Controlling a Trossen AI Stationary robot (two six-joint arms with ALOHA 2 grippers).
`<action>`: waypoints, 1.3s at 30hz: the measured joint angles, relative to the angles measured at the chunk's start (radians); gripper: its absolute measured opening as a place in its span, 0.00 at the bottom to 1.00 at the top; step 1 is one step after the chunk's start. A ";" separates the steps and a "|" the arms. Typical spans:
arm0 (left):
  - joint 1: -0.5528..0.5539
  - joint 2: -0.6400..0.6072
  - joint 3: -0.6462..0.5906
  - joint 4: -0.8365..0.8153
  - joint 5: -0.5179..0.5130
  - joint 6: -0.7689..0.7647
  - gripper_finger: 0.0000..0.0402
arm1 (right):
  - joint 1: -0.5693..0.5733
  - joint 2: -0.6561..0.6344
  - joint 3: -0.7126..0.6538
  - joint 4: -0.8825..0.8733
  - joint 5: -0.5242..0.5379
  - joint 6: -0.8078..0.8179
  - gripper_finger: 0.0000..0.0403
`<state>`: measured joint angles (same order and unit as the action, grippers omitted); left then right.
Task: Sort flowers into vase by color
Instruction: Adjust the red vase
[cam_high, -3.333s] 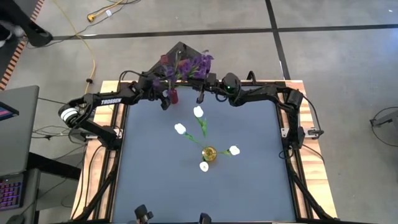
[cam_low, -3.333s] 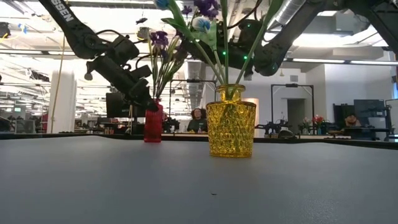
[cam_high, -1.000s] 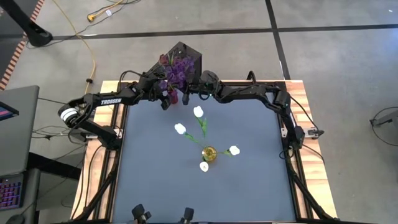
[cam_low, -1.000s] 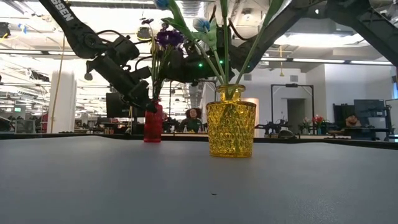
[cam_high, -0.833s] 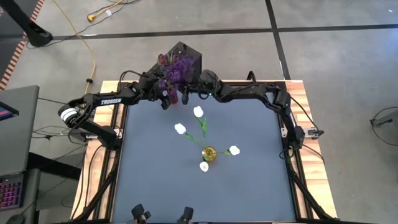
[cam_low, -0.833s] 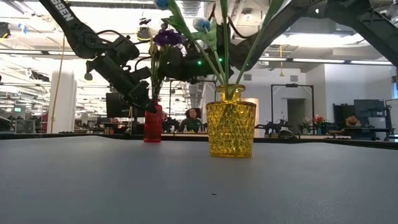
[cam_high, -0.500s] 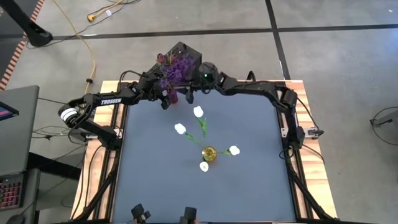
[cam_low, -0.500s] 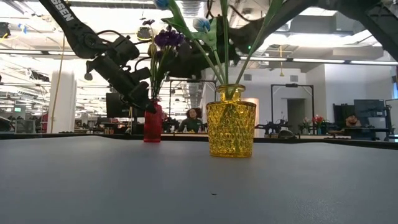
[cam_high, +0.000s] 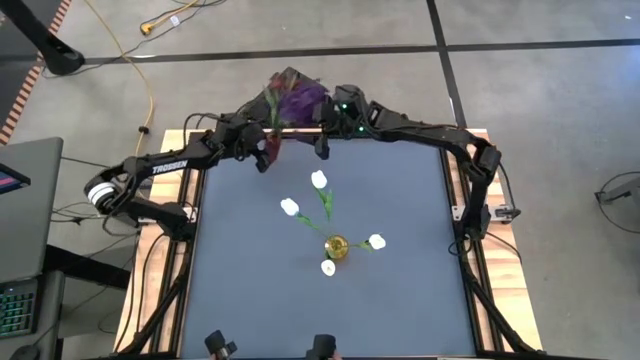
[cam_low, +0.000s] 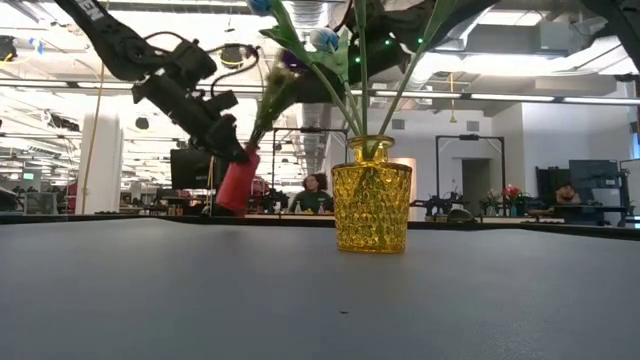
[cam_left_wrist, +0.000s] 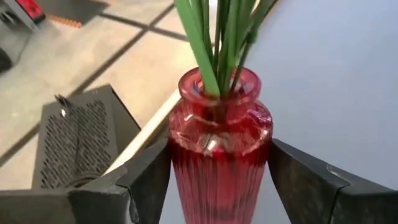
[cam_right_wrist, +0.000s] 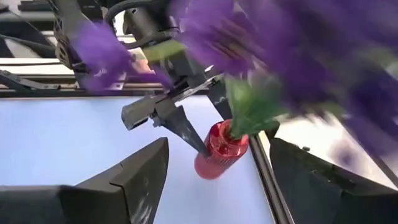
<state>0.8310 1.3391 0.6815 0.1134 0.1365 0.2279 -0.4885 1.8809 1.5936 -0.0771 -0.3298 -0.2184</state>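
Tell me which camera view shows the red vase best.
The left wrist view: the red vase fills it, clamped between the left gripper fingers. The low view shows it tilted and lifted; the right wrist view shows it small; the high view shows it small too, partly behind the left gripper fingers.

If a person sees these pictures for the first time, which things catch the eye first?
First, the red vase at the table's far edge, tilted and lifted off the table, gripped by the left claw, with purple sprigs in it. Next, the yellow vase standing mid-table with white tulips fanning outward. The right claw hangs open near the sprigs.
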 joint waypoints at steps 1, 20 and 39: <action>0.000 -0.016 0.000 -0.004 0.000 0.000 0.61 | 0.000 -0.002 0.000 0.001 0.000 0.000 0.76; -0.092 0.111 -0.192 0.066 0.087 -0.004 0.26 | 0.079 -0.004 0.000 -0.224 0.007 0.035 0.76; -0.154 0.108 0.128 -0.467 0.011 -0.005 0.65 | 0.129 -0.055 -0.001 -0.257 0.018 0.116 0.76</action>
<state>0.6772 1.4468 0.8092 -0.3531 0.1474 0.2233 -0.3595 1.8255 1.5929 -0.3344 -0.3122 -0.1020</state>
